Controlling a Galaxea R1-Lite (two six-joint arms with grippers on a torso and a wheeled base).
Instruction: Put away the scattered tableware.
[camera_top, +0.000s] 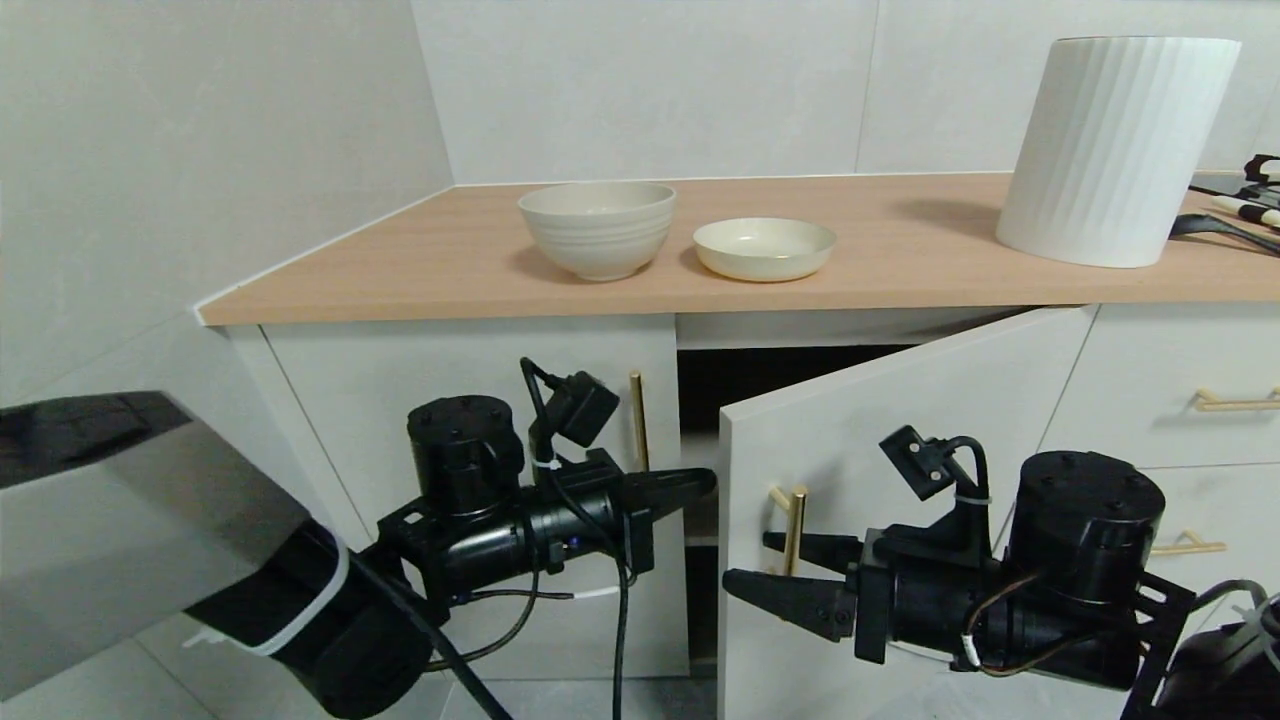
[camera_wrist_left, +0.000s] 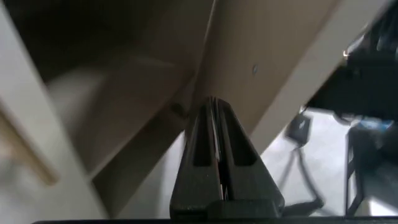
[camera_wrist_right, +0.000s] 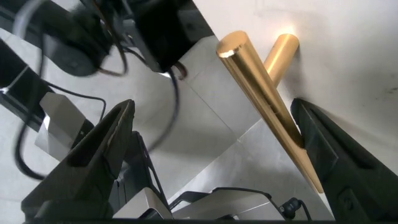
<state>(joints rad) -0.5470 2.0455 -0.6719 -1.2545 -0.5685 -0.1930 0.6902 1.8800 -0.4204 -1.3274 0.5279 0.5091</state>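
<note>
Bowl (camera_top: 597, 228) and shallow dish (camera_top: 765, 248) are both on the desk (camera_top: 400, 270), side by side, near but not touching, bowl toward the robot's left; both upright, both look empty; white ribbed canister (camera_top: 1115, 150) stands further right on the same desk, well apart from the dish; dark utensils (camera_top: 1225, 225) lie just past it at the far right; under the desk, left cabinet door (camera_top: 450, 360) is closed, left door handle (camera_top: 636, 420) vertical; right cabinet door (camera_top: 900, 420) stands partway open, dark interior showing in the gap above it; left gripper (camera_top: 700, 483) sits low in front of the cabinet, fingers pressed flat together with nothing held, tip at the gap between the two doors, just beside the left door handle; left wrist view agrees: fingers (camera_wrist_left: 199, 143) closed with no gap, aimed into the opening by the inner edge of the open door; right gripper (camera_top: 748, 560) is at the front of the open door, fingers spread wide, holding nothing; right door handle (camera_wrist_right: 261, 93), a short brass bar, sits between the fingers (camera_wrist_right: 106, 149), close against one and well off the other; can't tell whether it touches that finger.
</note>
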